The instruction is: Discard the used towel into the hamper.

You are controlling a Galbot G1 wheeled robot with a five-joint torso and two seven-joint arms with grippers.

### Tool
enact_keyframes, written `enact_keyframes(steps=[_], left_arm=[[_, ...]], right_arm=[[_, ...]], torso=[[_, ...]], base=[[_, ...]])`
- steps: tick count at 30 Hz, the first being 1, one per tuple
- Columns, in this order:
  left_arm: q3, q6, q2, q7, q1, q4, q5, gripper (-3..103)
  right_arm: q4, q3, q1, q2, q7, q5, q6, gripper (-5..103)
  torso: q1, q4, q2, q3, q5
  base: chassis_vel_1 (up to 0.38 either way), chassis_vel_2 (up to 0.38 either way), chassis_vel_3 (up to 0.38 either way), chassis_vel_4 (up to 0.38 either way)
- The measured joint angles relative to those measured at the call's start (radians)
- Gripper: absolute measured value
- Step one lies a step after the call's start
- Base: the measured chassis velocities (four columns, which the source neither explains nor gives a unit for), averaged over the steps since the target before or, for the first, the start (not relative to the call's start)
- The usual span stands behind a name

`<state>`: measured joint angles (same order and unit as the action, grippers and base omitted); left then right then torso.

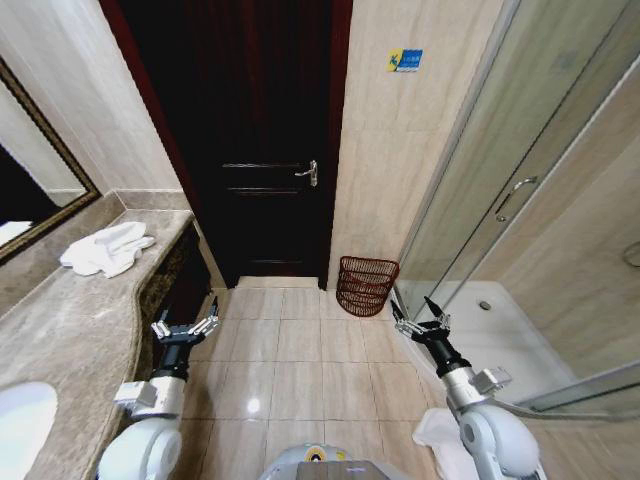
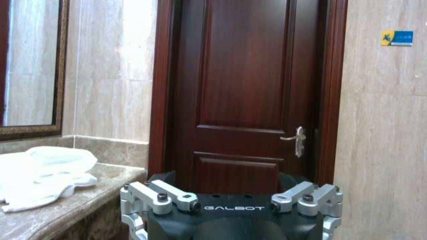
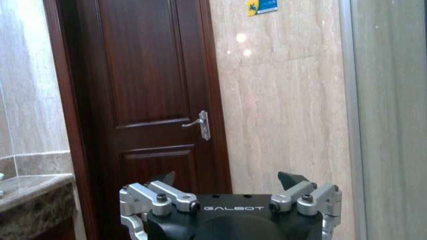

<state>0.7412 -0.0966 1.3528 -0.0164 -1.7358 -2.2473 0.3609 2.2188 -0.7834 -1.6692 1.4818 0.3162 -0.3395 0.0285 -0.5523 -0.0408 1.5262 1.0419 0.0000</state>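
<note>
A: What's the biggest thing ahead?

B: A dark door, shut, with a metal handle on its right side. To its right a tiled wall carries a small blue and yellow sign. Further right stands the glass shower.

A: And on the left?

B: A stone counter runs along the wall under a framed mirror. The towel, white and crumpled, lies on the far end of the counter, near its edge.

A: Where's the hamper?

B: The hamper stands on the floor against the tiled wall, between the door and the shower. It is well apart from the towel.

A: The arms?

B: Both are held low over the floor tiles. The left gripper sits just beside the counter front, jaws spread, grasping nothing. The right gripper is near the shower's sill, below and right of the hamper, jaws also spread and empty.
</note>
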Motion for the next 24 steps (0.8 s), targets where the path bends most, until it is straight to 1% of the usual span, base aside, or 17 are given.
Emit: enact_keyframes(steps=[8,17,24], left_arm=[[0.002,-0.012,0.016,0.018,-0.007,-0.002,-0.018,100],[0.015,-0.039,0.018,0.025,-0.023,0.007,-0.027,100],[0.016,-0.050,0.022,0.028,-0.026,0.011,-0.036,100]], right_arm=[[0.000,0.010,0.003,0.009,0.014,0.054,-0.002,100],[-0.017,0.009,0.021,0.007,0.016,0.063,0.000,100],[-0.018,0.008,0.021,-0.002,0.014,0.063,-0.001,100]], torso=[[0.000,0.0001,0.000,0.000,0.0000],[0.000,0.0001,0.000,0.000,0.0000],[0.000,0.0001,0.000,0.000,0.0000]], base=[[0.000,0.000,0.000,0.000],[0.000,0.000,0.000,0.000],[0.000,0.000,0.000,0.000]])
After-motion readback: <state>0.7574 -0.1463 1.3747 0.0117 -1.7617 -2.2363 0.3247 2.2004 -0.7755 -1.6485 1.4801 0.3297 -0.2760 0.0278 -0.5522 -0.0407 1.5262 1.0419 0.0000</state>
